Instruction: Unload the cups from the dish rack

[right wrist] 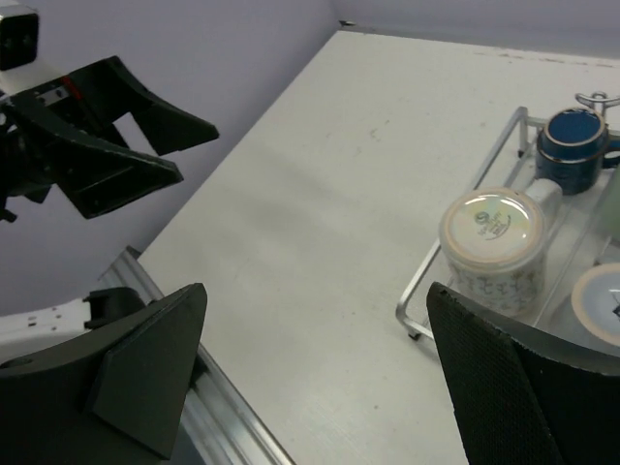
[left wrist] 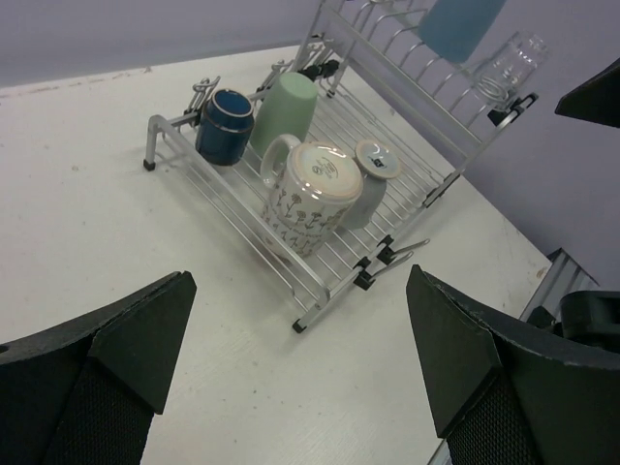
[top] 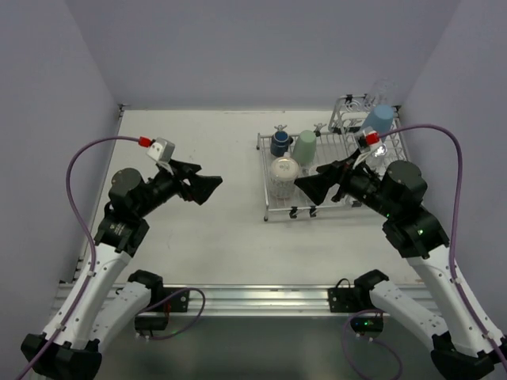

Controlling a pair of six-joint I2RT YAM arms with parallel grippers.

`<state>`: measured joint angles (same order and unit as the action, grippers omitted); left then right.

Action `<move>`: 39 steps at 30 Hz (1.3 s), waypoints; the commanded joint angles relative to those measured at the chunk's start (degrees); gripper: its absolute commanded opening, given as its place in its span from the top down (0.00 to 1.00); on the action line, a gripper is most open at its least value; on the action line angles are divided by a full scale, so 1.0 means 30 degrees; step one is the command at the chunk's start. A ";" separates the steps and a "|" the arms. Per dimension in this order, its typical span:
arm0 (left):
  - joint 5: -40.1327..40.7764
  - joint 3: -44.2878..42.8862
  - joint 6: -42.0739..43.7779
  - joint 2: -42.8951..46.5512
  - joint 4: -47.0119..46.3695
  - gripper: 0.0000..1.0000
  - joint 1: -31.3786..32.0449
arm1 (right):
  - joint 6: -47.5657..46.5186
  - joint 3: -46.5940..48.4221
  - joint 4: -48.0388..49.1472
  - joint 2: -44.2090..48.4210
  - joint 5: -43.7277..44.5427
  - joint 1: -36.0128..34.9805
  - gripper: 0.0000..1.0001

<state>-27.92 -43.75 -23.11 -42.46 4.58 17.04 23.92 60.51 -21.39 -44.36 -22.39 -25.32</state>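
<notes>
On dish rack (top: 326,145) grid: whitish cup (top: 284,169) touching grey cup (left wrist: 368,199) | R end effector (top: 307,188) apart, well above cup | L end effector (top: 207,188) apart

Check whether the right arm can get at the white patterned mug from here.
Probably yes: the right claw is open and hangs well above the white patterned mug, upside down near the left edge of the dish rack, with nothing between them.

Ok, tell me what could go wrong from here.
1. The white mug, grey cup and green tumbler sit packed together on the rack; fingers closing on one may knock a neighbour.
2. The blue tumbler and glass lean on the raised section; a bump could topple them.
3. The open left gripper and right gripper both face the rack and might collide reaching in.
</notes>
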 commanded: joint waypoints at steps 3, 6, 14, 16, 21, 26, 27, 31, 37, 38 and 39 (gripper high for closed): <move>-0.0390 -0.0652 0.0846 0.0002 0.0230 0.00 0.0063 | -0.1236 0.0074 -0.2036 -0.0241 0.4057 -0.0553 0.01; -0.0186 -0.0272 0.1024 0.0207 0.0523 0.00 0.0063 | -0.1499 0.0045 -0.2304 -0.0855 0.5409 -0.1051 0.01; 0.1776 0.1074 0.1288 0.0207 0.1198 0.00 0.0063 | -0.1645 0.0454 -0.1954 -0.4282 0.9451 -0.2688 0.01; 0.1866 0.1193 0.1522 0.0062 0.1198 0.00 0.0063 | -0.1617 0.0717 -0.1719 -0.5683 1.0069 -0.3013 0.01; 0.1776 0.1252 0.1874 0.0205 0.1403 0.00 0.0063 | -0.1441 0.1390 -0.0900 -0.8296 1.0745 -0.3600 0.01; 0.1954 0.1369 0.1962 0.0500 0.1520 0.00 0.0063 | -0.1586 0.2560 -0.0751 -1.0345 1.1592 -0.3688 0.01; 0.1896 0.1369 0.1991 0.0500 0.1492 0.00 0.0034 | -0.1674 0.2680 -0.0955 -1.0553 1.1914 -0.3688 0.01; 0.1895 0.1340 0.2021 0.0441 0.1579 0.00 0.0034 | -0.1734 0.2945 -0.1161 -1.0615 1.2504 -0.3717 0.01; 0.1721 0.1311 0.1933 0.0383 0.1579 0.00 0.0034 | -0.1879 0.2007 -0.0575 -0.8300 1.3906 -0.3806 0.04; 0.1662 0.1311 0.1904 0.0354 0.1579 0.00 0.0034 | -0.2083 0.2123 -0.0895 -0.8532 1.4722 -0.3748 0.06; 0.1632 0.1311 0.1904 0.0354 0.1579 0.00 0.0034 | -0.2143 0.2473 -0.1565 -0.8824 1.5165 -0.3718 0.08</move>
<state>-22.50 -39.72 -18.39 -41.47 9.15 17.04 19.00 66.30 -25.67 -71.81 16.56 -36.51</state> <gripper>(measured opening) 0.997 0.935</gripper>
